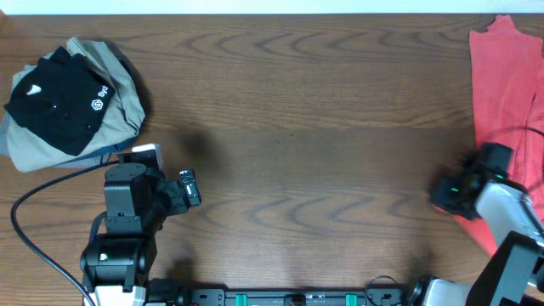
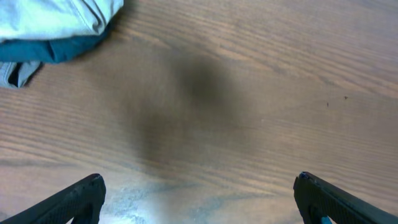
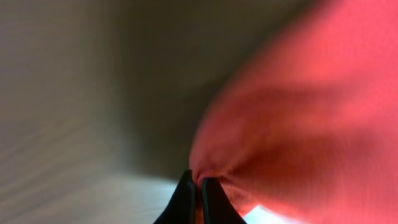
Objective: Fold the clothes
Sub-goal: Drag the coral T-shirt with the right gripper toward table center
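Note:
The coral-red T-shirt [image 1: 506, 93] lies at the table's far right edge, running from the back edge down toward my right arm. My right gripper [image 1: 449, 195] is shut on an edge of the T-shirt; in the right wrist view the fingers [image 3: 198, 186] pinch a fold of the red cloth [image 3: 298, 124], which is blurred. My left gripper [image 1: 189, 189] is open and empty over bare wood at the left; its two finger tips show wide apart in the left wrist view [image 2: 199, 190]. The chest print and hem label are not visible.
A black garment with white logos [image 1: 55, 98] lies on a khaki-grey garment [image 1: 119, 85] at the back left, and its edge shows in the left wrist view [image 2: 56, 25]. A black cable [image 1: 34, 229] runs along the table's left front.

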{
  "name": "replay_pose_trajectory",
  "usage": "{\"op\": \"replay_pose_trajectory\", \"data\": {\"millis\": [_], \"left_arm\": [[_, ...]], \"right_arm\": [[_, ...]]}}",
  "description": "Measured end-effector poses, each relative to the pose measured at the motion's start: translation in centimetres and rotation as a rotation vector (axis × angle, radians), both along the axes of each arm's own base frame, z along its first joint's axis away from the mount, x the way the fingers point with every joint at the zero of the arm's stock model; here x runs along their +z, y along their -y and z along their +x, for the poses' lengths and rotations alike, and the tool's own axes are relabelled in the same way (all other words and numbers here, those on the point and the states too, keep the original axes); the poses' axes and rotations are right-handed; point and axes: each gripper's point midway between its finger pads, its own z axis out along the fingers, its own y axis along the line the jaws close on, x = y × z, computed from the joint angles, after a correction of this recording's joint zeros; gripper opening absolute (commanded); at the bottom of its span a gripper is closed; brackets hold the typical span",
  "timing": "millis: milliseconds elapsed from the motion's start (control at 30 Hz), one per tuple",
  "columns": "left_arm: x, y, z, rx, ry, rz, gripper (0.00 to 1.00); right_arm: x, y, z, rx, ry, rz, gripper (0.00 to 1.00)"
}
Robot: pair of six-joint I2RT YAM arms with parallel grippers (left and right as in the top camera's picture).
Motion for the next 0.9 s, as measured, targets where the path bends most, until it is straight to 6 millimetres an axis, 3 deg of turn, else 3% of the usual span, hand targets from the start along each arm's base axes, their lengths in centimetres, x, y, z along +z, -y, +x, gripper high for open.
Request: {"op": "replay_pose_trajectory", "data": {"millis": [167, 267, 300, 333, 400, 433, 500, 567, 633, 733, 900], "left_arm": [[0.9, 0.0, 0.9, 0.0, 0.052, 0.0, 0.98], [1.7, 0.0, 1.5, 0.0, 0.092, -0.001, 0.98], [1.9, 0.0, 1.7, 0.0, 0.104, -0.001, 0.98], [2.1, 0.0, 1.9, 0.0, 0.115, -0.001, 0.97], [2.6, 0.0, 2.3, 0.0, 0.138, -0.001, 0.98], [2.8, 0.0, 2.4, 0.0, 0.146, -0.002, 0.98], [3.0, 0.0, 2.5, 0.0, 0.158, -0.002, 0.98], [3.1, 0.0, 2.6, 0.0, 0.161, -0.002, 0.98], [3.1, 0.0, 2.6, 0.002, 0.163, -0.004, 0.98], [3.4, 0.1, 2.9, 0.021, 0.176, -0.034, 0.98], [3.3, 1.1, 3.9, 0.044, 0.173, -0.148, 0.98]], "right_arm": [[3.2, -13.1, 4.5, 0.471, 0.275, 0.241, 0.01], [7.4, -20.6, 7.6, 0.671, 0.537, 0.313, 0.01], [9.1, -23.1, 8.2, 0.724, 0.625, 0.335, 0.08], [10.5, -25.1, 8.5, 0.755, 0.689, 0.355, 0.28], [12.3, -28.1, 8.1, 0.798, 0.757, 0.375, 0.97], [12.6, -29.0, 7.7, 0.806, 0.763, 0.375, 0.99], [11.9, -29.2, 7.5, 0.779, 0.727, 0.341, 0.99], [10.0, -27.5, 7.4, 0.707, 0.637, 0.262, 0.99], [7.6, -24.6, 7.1, 0.621, 0.519, 0.167, 0.99], [5.3, -18.5, 6.3, 0.461, 0.367, 0.01, 0.99], [6.8, -10.6, 5.2, 0.262, 0.31, -0.149, 0.99]]}}
